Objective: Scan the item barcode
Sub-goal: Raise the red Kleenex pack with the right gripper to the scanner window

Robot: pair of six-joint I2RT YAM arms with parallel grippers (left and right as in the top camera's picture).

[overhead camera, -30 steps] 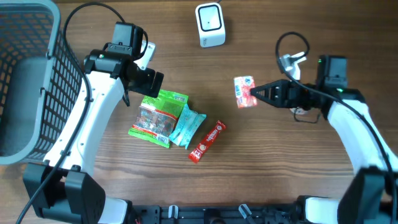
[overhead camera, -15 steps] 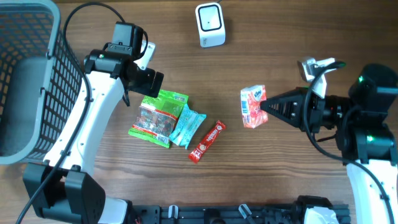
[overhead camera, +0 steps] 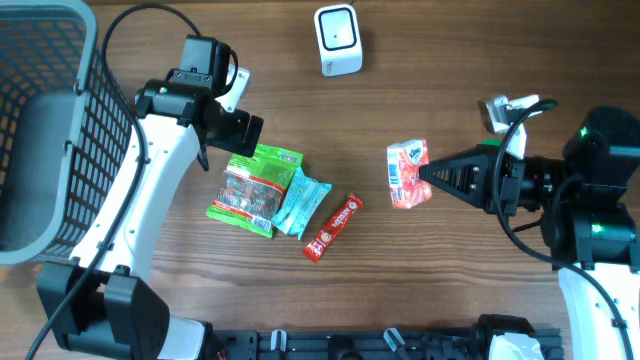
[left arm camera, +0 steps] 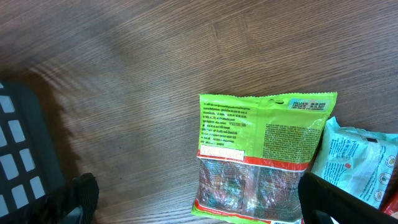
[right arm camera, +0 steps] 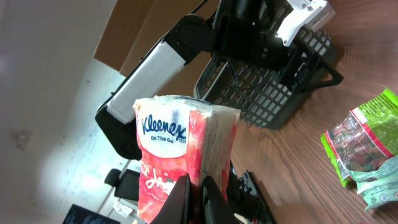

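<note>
My right gripper (overhead camera: 428,172) is clamped tight on one edge of the Kleenex tissue pack (overhead camera: 407,172), holding it right of centre, up off the table (overhead camera: 480,60), w/ the logo side facing my wrist cam. The scanner (overhead camera: 338,40) sits at the far side, well apart from the pack, to its left. My left gripper (overhead camera: 243,128) hangs w/ jaws spread wide, nothing in them, over the far edge of the green snack bag (overhead camera: 255,188). A blue packet (overhead camera: 302,202) touches the bag's right side, w/ a red stick (overhead camera: 332,227) next to that. The basket (overhead camera: 60,130) is at the left edge.
</note>
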